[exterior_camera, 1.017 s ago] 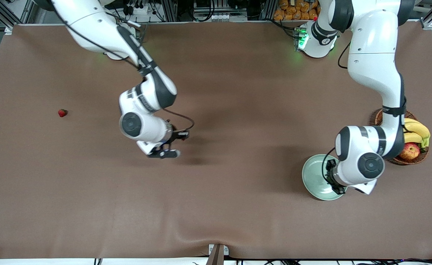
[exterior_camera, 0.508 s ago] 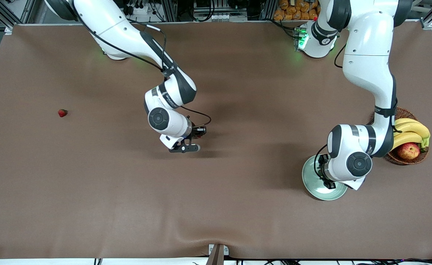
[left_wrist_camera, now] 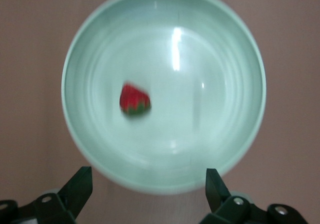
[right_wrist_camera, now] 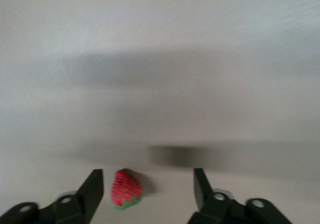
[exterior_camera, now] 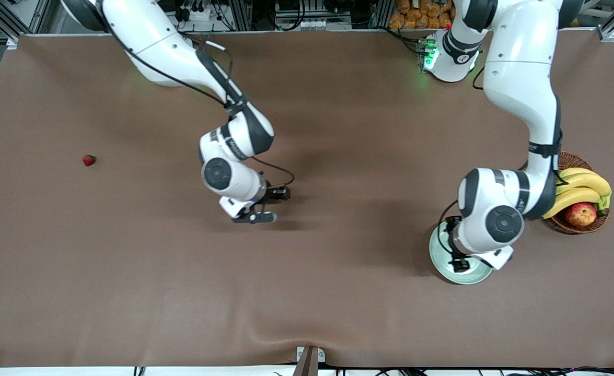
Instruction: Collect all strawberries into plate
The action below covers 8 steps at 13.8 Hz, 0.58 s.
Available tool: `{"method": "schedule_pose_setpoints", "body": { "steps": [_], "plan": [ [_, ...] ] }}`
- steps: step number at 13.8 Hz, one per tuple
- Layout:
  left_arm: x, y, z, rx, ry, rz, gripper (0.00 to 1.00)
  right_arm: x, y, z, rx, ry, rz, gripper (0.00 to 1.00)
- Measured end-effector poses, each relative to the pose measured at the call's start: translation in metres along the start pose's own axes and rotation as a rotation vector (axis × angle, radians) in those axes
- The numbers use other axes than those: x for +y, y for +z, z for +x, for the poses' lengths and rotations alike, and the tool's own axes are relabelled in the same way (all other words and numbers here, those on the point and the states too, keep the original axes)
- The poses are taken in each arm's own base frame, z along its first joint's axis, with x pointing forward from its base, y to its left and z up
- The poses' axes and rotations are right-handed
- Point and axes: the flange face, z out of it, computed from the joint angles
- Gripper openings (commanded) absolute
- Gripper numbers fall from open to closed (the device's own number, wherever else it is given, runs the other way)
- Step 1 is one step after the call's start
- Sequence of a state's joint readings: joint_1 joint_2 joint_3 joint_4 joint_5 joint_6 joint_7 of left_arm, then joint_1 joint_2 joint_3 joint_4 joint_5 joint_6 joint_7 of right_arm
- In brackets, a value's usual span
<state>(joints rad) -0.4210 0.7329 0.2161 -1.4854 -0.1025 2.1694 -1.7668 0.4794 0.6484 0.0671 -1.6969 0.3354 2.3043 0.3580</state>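
The pale mint-green plate [exterior_camera: 437, 254] lies near the left arm's end of the table, beside the basket. In the left wrist view one strawberry [left_wrist_camera: 134, 99] lies inside the plate [left_wrist_camera: 240, 48]. My left gripper [exterior_camera: 458, 261] hangs over the plate, open and empty [left_wrist_camera: 148, 173]. My right gripper [exterior_camera: 258, 211] is low over the middle of the table, open [right_wrist_camera: 148, 174]. A second strawberry [right_wrist_camera: 126, 189] lies on the table between its fingers, close to one finger [right_wrist_camera: 95, 184]. A third strawberry [exterior_camera: 89, 160] lies alone toward the right arm's end.
A brown wicker basket [exterior_camera: 565, 227] with bananas [exterior_camera: 589, 183] and a red-yellow apple [exterior_camera: 581, 213] stands beside the plate at the left arm's end. The table is covered with a brown cloth.
My right gripper has swung toward the left arm's end, then back a little, over the middle of the table. My left arm has shifted slightly toward the right arm's end over the plate.
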Motion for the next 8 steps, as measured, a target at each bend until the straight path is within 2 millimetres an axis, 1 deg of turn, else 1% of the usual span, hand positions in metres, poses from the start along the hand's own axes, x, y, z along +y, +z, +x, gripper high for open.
{"method": "schedule_pose_setpoints", "body": {
  "steps": [2, 4, 6, 7, 8],
  "plan": [
    [-0.012, -0.009, -0.045, -0.004, 0.062, -0.012, 1.00, 0.031, -0.037, 0.014, -0.027, 0.048, 0.000, 1.00],
    [-0.030, -0.015, -0.094, -0.007, 0.131, -0.020, 1.00, 0.072, -0.075, 0.025, -0.071, 0.098, -0.009, 1.00],
    [-0.056, -0.019, -0.151, -0.008, 0.211, -0.026, 1.00, 0.122, -0.112, 0.034, -0.078, 0.076, -0.086, 1.00],
    [-0.072, -0.021, -0.181, -0.009, 0.253, -0.030, 1.00, 0.150, -0.127, 0.037, -0.073, 0.048, -0.158, 1.00],
    [-0.089, -0.024, -0.210, -0.010, 0.295, -0.034, 1.00, 0.179, -0.137, 0.037, -0.071, 0.023, -0.224, 1.00]
  ]
}}
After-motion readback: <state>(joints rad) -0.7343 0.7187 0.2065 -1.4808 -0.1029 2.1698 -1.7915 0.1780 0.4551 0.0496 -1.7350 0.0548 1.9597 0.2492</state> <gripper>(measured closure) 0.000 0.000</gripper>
